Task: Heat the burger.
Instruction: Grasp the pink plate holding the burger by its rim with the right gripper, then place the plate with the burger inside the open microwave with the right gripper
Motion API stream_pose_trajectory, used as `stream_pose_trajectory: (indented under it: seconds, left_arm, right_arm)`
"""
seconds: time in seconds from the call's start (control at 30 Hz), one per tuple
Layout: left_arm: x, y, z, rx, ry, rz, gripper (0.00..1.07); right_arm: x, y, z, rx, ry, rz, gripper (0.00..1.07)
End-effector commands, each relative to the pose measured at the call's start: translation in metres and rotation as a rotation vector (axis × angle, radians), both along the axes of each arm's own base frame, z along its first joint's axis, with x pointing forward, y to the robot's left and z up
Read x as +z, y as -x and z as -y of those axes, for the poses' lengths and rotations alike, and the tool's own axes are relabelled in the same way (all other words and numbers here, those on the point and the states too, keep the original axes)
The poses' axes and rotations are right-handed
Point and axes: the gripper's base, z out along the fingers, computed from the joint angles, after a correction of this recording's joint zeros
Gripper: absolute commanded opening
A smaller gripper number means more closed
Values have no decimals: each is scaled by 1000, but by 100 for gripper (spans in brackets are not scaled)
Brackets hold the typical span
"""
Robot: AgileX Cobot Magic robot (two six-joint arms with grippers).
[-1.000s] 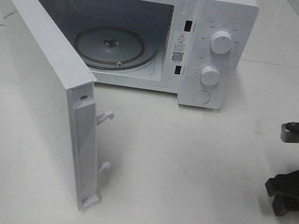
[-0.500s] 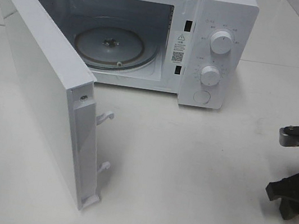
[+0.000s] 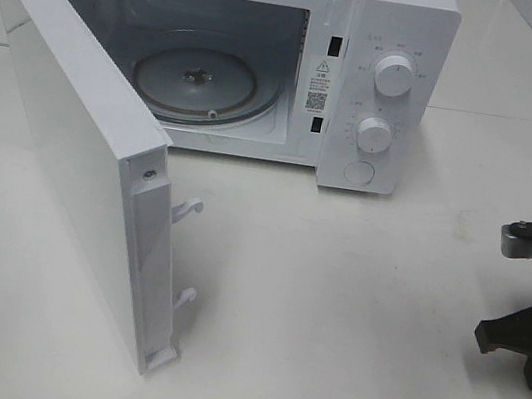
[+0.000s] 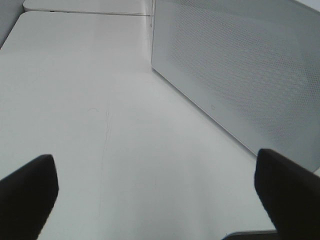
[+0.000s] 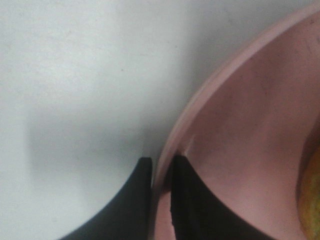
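Your right hand [image 5: 161, 167] pinches the rim of the one pink plate [image 5: 240, 125]; your left hand [image 4: 155, 185] is spread wide and holds nothing.

You have one burger [image 5: 311, 195], on that plate. Only a yellow-brown sliver of it shows at the edge of the right wrist view, well apart from the pinched rim. One fingertip sits inside the rim and one outside, low over the white tabletop [image 3: 331, 301] at the far right. One microwave [image 3: 396, 18] stands at the back with one glass turntable [image 3: 193, 82] inside. Its panel carries two knobs, upper [image 3: 395, 76] and lower [image 3: 374, 134], and one round button [image 3: 359, 172]. Its single door [image 3: 62, 147] is swung out on the left, with two latch hooks on its edge. The door's meshed outer face stands near your left hand, between it and the cavity.
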Motion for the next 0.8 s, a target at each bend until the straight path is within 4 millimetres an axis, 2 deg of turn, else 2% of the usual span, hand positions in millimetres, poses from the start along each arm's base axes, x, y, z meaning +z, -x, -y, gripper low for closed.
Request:
stream_pose_trajectory:
  seconds: [0.03, 0.27, 0.5, 0.8]
  left_arm:
    - [1, 3, 0, -2, 5, 32, 100]
    - [1, 3, 0, -2, 5, 32, 100]
    - [1, 3, 0, -2, 5, 32, 100]
    - [1, 3, 0, -2, 5, 32, 100]
  right_arm:
    - [-6, 5, 1, -24, 9, -43, 0]
    - [-2, 8, -6, -9, 62, -50, 0]
    - [5, 12, -11, 12, 203, -54, 0]
    - [11, 16, -18, 46, 297, -51, 0]
